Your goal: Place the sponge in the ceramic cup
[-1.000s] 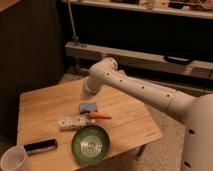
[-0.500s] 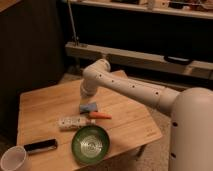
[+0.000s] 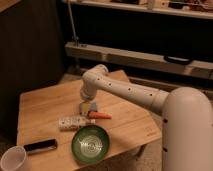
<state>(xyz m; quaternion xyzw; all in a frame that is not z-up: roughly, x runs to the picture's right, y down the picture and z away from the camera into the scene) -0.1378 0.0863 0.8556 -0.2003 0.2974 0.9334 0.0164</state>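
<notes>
The blue sponge (image 3: 93, 106) lies flat near the middle of the wooden table (image 3: 42, 107), just above the orange carrot (image 3: 100, 115). My gripper (image 3: 85, 106) hangs at a slant from the white arm, above the sponge's left edge. The white ceramic cup (image 3: 12, 159) stands upright at the table's front left corner, far from the gripper, with its pale inside showing.
A white patterned bottle (image 3: 71, 121) lies left of the carrot. A green striped bowl (image 3: 90, 144) sits at the front edge, and a dark flat device (image 3: 40, 146) lies between bowl and cup. Shelving (image 3: 140, 55) runs behind the table.
The arm has lowered, bringing the gripper down toward the sponge. The objects on the table have not moved.
</notes>
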